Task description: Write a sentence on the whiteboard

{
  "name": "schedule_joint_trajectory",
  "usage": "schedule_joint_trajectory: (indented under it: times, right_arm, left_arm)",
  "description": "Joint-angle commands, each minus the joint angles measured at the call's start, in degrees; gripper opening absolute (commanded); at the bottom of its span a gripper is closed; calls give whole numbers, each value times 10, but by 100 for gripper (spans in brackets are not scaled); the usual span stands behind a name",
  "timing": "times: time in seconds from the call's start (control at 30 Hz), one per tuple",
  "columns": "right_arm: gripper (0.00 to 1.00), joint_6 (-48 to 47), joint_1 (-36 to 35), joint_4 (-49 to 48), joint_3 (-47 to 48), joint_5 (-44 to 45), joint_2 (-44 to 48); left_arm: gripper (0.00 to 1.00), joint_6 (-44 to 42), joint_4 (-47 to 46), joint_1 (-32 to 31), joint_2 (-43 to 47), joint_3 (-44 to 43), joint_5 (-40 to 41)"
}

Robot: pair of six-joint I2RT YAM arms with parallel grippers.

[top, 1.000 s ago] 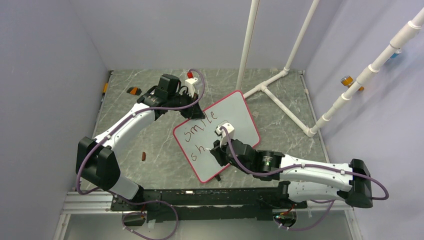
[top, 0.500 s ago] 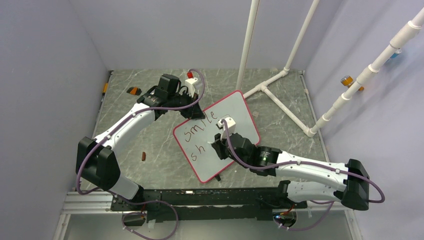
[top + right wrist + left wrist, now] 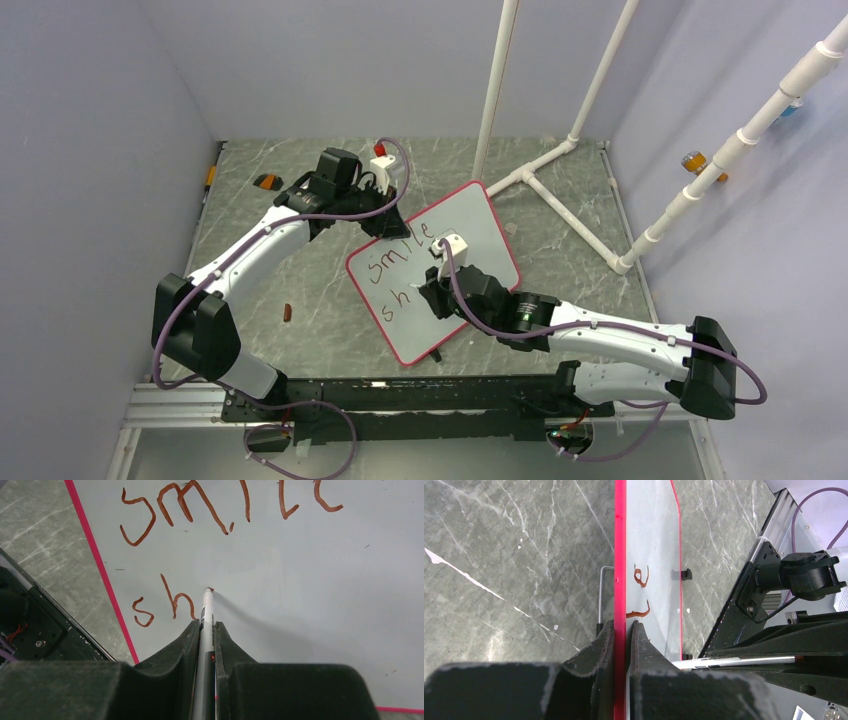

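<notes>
**Red-brown sentence reads "smile", then "sh"**

The whiteboard lies skewed near the middle of the desk. The left gripper has its jaws pinched on the pink rim of the board's far-left edge. The right gripper has its jaws narrowly closed on a white marker, whose tip touches the board just right of "sh".

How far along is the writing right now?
Done: "smile" is complete on the top line of the whiteboard. In hand: the second line reads only "sh". The right gripper is shut on the marker, whose tip appears to touch the board just right of the "h". The left gripper clamps the board's edge. Left: the rest of that word and anything after it.
</notes>
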State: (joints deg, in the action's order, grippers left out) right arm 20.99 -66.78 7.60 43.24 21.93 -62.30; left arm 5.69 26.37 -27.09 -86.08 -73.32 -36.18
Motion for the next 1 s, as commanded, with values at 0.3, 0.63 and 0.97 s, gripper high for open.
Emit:
schedule_joint_trajectory:
  times: [0.3, 0.63, 0.97]
  right_arm:
    - [0, 22, 3, -1, -20, -1, 5]
    - [0, 41, 3, 28, -36, -7, 31]
    - [0, 25, 2, 31, 6, -29, 54]
  left_arm:
    - [0, -35, -40, 5, 18, -12, 55]
    - [0, -34, -41, 5, 14, -17, 52]
    - [0, -37, -40, 5, 14, -14, 54]
